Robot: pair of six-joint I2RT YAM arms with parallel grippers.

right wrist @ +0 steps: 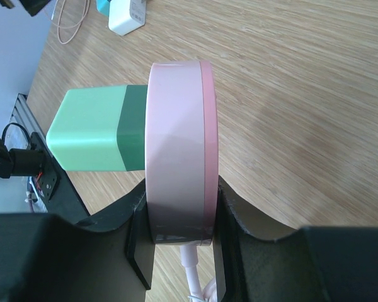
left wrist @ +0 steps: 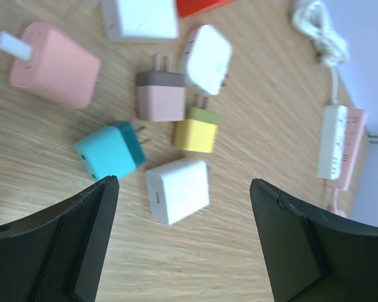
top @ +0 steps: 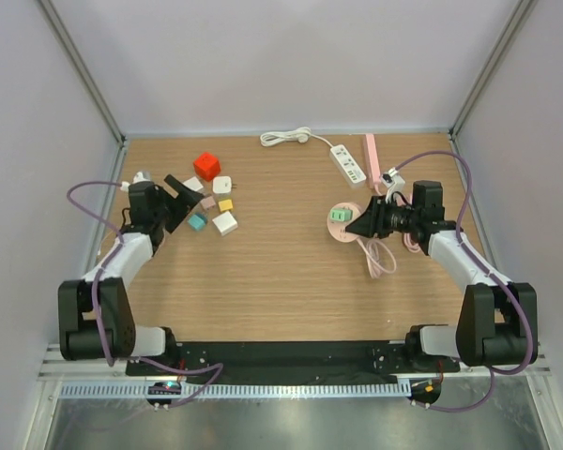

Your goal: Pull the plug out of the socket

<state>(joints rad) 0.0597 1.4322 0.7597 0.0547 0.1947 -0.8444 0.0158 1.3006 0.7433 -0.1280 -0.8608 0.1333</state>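
A round pink socket (right wrist: 179, 138) stands on edge between my right gripper's (right wrist: 179, 214) jaws, which are shut on its rim. A green plug (right wrist: 94, 129) sticks out of its face to the left. From above, the socket (top: 342, 228) with the plug (top: 339, 215) sits right of centre, its pink cable (top: 380, 258) trailing toward me, and the right gripper (top: 368, 223) holds it from the right. My left gripper (top: 183, 197) hangs open at the far left over loose adapters. Nothing is between the left gripper's (left wrist: 184, 186) fingers; a white adapter (left wrist: 176, 190) lies on the table below them.
Around the white adapter lie teal (left wrist: 110, 151), yellow (left wrist: 196, 129), pink-brown (left wrist: 160, 97) and pink (left wrist: 53, 63) adapters. A red cube (top: 206, 166) sits behind them. A white power strip (top: 348, 164) and a pink strip (top: 371, 159) lie at the back right.
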